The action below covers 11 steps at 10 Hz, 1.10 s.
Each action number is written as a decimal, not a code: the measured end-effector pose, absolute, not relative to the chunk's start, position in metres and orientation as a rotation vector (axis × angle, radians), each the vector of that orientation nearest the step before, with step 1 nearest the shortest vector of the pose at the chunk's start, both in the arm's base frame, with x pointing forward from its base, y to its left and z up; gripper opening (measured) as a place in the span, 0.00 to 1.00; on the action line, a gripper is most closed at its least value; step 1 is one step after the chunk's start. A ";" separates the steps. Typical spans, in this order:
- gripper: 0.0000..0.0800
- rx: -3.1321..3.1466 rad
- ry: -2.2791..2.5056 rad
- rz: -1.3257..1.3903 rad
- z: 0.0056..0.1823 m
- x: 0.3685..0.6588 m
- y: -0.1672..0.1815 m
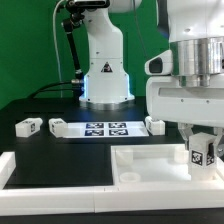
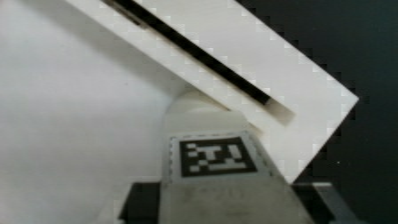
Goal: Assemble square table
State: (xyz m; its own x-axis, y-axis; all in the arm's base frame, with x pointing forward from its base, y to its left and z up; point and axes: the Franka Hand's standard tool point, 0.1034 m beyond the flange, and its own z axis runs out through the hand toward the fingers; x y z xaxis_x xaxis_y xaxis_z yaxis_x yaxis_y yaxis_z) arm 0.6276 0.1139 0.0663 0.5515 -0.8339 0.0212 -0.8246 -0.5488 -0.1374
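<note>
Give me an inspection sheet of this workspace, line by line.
Surface: black work table carrying the flat white marker board.
Job's things: white plastic square slab at the front; one small white tagged block leg by its rim; three loose legs behind.
Clutter: long white border rail.
Grippers: claw fingers flank the tagged leg; a firm grip cannot be confirmed.
Cables: black cable beside the white robot base.
Surroundings: green backdrop.

Bright, even light with soft shadows; wrist view blurry.
</note>
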 end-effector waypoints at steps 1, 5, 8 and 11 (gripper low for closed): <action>0.36 -2.540 1.639 -0.107 0.066 0.628 0.116; 0.36 -1.864 2.333 0.040 0.066 0.629 0.121; 0.36 -1.557 2.542 0.075 0.066 0.630 0.117; 0.37 -1.486 2.595 0.059 0.067 0.629 0.110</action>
